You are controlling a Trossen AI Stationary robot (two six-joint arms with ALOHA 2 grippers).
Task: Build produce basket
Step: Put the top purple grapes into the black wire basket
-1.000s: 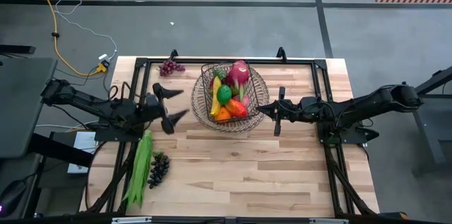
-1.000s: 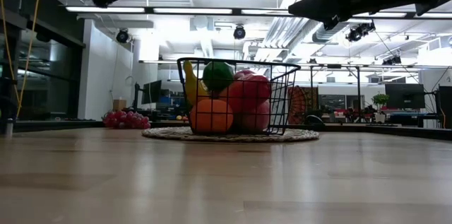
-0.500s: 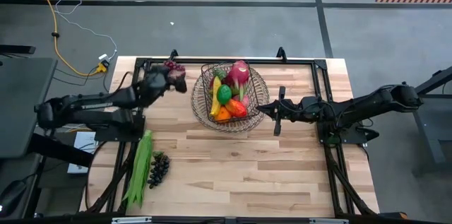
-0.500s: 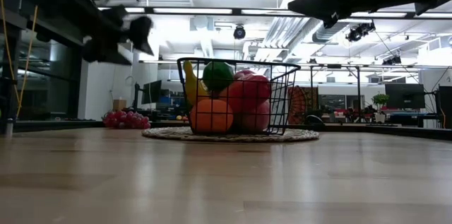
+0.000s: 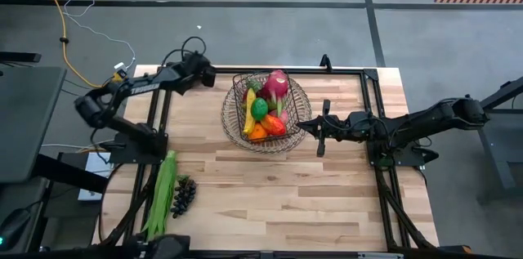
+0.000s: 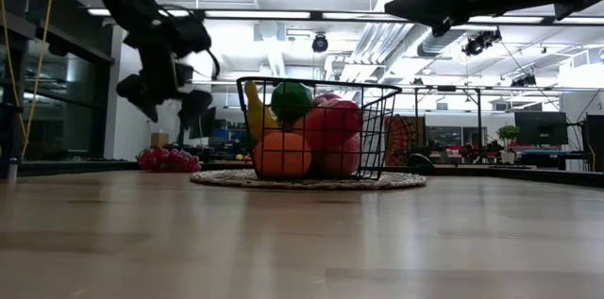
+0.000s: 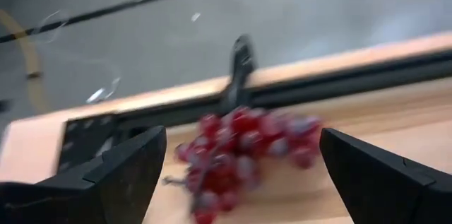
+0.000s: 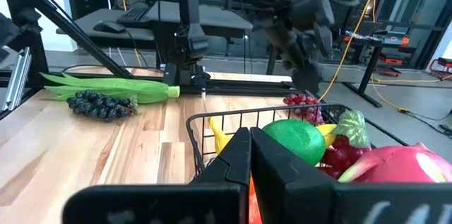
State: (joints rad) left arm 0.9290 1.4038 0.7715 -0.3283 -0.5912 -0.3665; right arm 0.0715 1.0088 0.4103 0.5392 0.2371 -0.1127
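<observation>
The dark wire basket (image 5: 263, 110) stands on a round wicker tray (image 5: 301, 138) at the table's far middle. It holds produce: a banana, a green fruit, an orange and a pink dragon fruit (image 5: 276, 85). A bunch of red grapes (image 7: 244, 146) lies on the table by the far left edge, left of the basket (image 6: 316, 129). My left gripper (image 5: 204, 75) hangs open above the red grapes (image 6: 168, 159), slanting down, one finger on each side and clear of them. My right gripper (image 5: 305, 127) is shut, level, in the air just right of the basket.
Long green beans (image 5: 162, 194) and a dark grape bunch (image 5: 183, 195) lie at the near left of the table. A black frame rail (image 7: 339, 75) runs along the far edge just behind the red grapes. Bare wood spans the near middle and right.
My left gripper has swung from the table's left middle toward the far edge, tipping from level to slanting down and sinking until it hangs over the red grapes. Its fingers have stayed open. The right arm, the basket and the produce have kept still.
</observation>
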